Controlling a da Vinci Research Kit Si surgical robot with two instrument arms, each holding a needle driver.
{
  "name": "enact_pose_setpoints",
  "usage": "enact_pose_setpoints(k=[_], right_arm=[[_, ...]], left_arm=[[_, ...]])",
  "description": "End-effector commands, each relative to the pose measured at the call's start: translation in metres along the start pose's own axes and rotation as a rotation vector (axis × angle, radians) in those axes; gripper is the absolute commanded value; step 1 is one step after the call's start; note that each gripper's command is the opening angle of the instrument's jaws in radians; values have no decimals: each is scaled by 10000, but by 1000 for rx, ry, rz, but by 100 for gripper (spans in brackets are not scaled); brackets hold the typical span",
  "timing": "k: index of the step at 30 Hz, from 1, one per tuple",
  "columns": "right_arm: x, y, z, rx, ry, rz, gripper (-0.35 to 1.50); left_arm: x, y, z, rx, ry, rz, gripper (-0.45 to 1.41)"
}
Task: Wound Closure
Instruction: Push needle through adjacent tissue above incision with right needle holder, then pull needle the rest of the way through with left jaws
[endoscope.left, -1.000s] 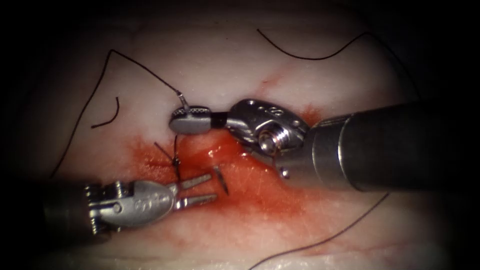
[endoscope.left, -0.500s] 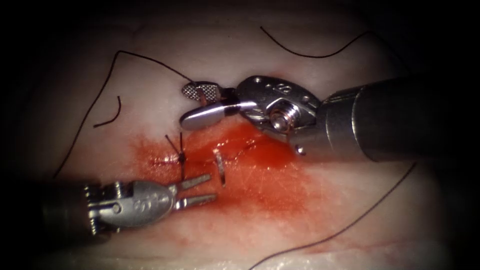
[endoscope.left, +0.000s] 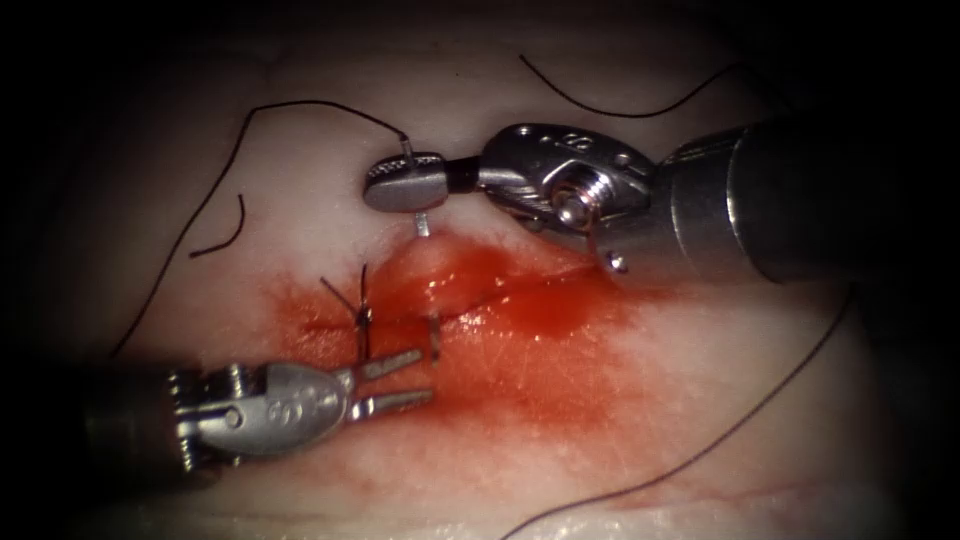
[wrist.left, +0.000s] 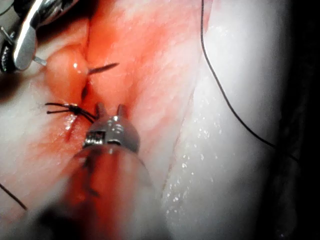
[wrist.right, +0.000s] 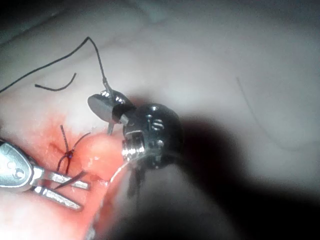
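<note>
we see the right tool (endoscope.left: 405, 187) with jaws closed on the needle (endoscope.left: 424, 225) near its thread end, just above the cut (endoscope.left: 520, 290) in the endoscope view. the needle's shaft drops from the jaws into a raised fold of the tissue (endoscope.left: 640, 420) and its tip pokes out of the red fluid (endoscope.left: 540, 350) on the near edge of the cut, so the needle is in the tissue, bridging the cut. the thread (endoscope.left: 300, 115) leaves the needle's tail above the jaws and loops off to the left. the left tool (endoscope.left: 405, 378) sits below the cut with jaws narrowly parted, holding nothing; the needle tip lies just beside its upper jaw, whether touching we cannot tell. a tied stitch (endoscope.left: 362, 318) with short ends stands just left of the needle tip. a loose cut piece of thread (endoscope.left: 222, 232) lies on pale tissue, well to the left.
</note>
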Motion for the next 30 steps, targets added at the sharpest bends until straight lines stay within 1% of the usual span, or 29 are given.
enact_pose_setpoints(k=[1,5,7,14,19,22,23,24,25,26,27,30], right_arm=[[-5,1,9,-2,-10,38,-35],[-15,-3,10,39,-53,124,-35],[-20,-6,10,51,-60,149,-35],[-31,-11,9,67,-72,163,-35],[-45,-10,11,73,-78,146,-35],[-44,-8,12,62,-69,145,-35],[-42,-5,13,46,-58,81,29],[-40,-3,14,39,-52,4,71],[-39,-1,15,31,-48,-26,91],[-36,3,16,24,-44,-138,102],[-33,8,15,20,-42,-204,103],[-24,18,13,3,-37,-272,110]], left_arm=[[-1,2,8,-2,0,0,-3],[-1,2,7,-2,0,-1,-3],[-1,2,7,-2,0,-1,-3],[1,1,7,-4,-3,-9,-3],[2,1,6,-4,0,-5,-3],[2,1,6,-3,2,-6,-3],[3,1,5,-1,5,-6,-3],[3,1,5,-4,6,-7,-3],[4,1,5,-3,8,-8,-1],[5,2,4,-4,12,-9,-1],[7,2,2,-3,16,-1,0],[13,2,-4,1,43,24,2]])
